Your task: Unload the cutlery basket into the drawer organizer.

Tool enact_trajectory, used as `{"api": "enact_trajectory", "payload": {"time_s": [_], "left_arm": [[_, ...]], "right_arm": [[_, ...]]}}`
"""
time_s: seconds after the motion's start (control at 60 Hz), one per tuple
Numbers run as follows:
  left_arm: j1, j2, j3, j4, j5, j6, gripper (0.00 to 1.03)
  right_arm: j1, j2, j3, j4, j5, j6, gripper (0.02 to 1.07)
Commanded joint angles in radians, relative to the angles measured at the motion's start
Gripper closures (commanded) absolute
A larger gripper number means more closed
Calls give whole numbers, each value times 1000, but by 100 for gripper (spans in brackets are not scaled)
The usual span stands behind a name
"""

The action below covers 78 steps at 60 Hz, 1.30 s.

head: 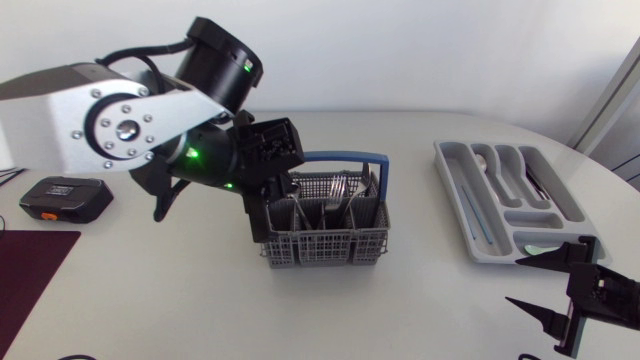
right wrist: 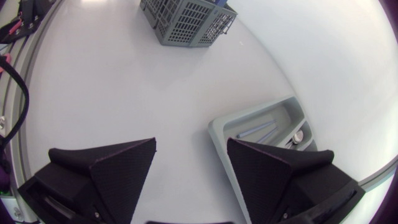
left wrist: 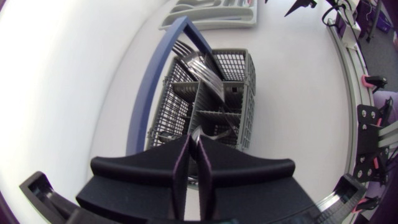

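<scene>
Head view: grey plastic mesh cutlery basket (head: 325,238) with a blue arched handle (head: 345,157) sits centre frame on the white desk (head: 420,310). Left arm enters from the left edge, and the left tool (head: 258,225) is down at the basket's left end, covering that corner.

Light grey plastic drawer organizer (head: 452,185) is at right of frame, well apart from the basket. It already holds silver spoons (head: 490,160) and darker cutlery (head: 540,180). Right tool (head: 512,281) is at lower right, just beside the organizer's near end, with its fingers spread wide and nothing between them.

Other items: black box with orange trim (head: 65,198) at left of frame, dark maroon mat (head: 30,265) at lower left. Both are far from the basket.

Left wrist view: fingers (left wrist: 180,162) are pressed almost together over the basket's nearest compartment. A thin silver cutlery handle (left wrist: 198,132) shows in the slit at the tips, pinched. Silver forks (left wrist: 205,65) stand tilted in the farther compartments, and the blue handle arches beside them.

Right wrist view: the organizer lies ahead of one spread finger, with a thin pale blue stick (right wrist: 258,130) in one slot.
</scene>
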Motion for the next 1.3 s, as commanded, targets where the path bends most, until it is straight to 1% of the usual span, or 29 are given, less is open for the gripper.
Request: {"api": "enact_trajectory", "payload": {"time_s": [0.0,0.083,0.167,0.233,0.367,0.533,0.7,0.75,0.867,0.983,1.167,1.233,1.283], "left_arm": [[-19,-63,16,-4,-15,17,99],[-20,-97,16,-1,-43,9,99],[-23,-130,16,7,-43,-28,99],[-37,-156,13,21,-45,-69,99],[-62,-175,26,61,-49,-189,99],[-89,-135,33,101,-49,-311,99],[-123,-43,92,105,-46,-434,99],[-132,-3,124,105,-42,-483,99],[-146,80,196,94,-29,-563,99],[-146,147,260,71,-3,-611,99],[-138,230,352,21,29,-664,99],[-134,253,378,2,49,-683,99],[-131,267,392,-4,64,-701,99]], "right_arm": [[13,-21,-17,-27,-21,19,24],[33,-41,-6,-21,-38,90,24],[51,-64,0,-16,-59,148,24],[64,-92,6,4,-82,219,21],[124,-150,6,93,-90,400,21],[203,-207,-2,170,-82,572,19],[292,-294,-13,246,-62,743,18],[332,-314,-11,294,-50,831,18],[432,-356,-3,343,8,958,18],[548,-369,10,366,88,1053,18],[760,-379,27,438,272,1193,19],[815,-375,37,466,321,1237,19],[863,-372,44,486,361,1268,23]]}}
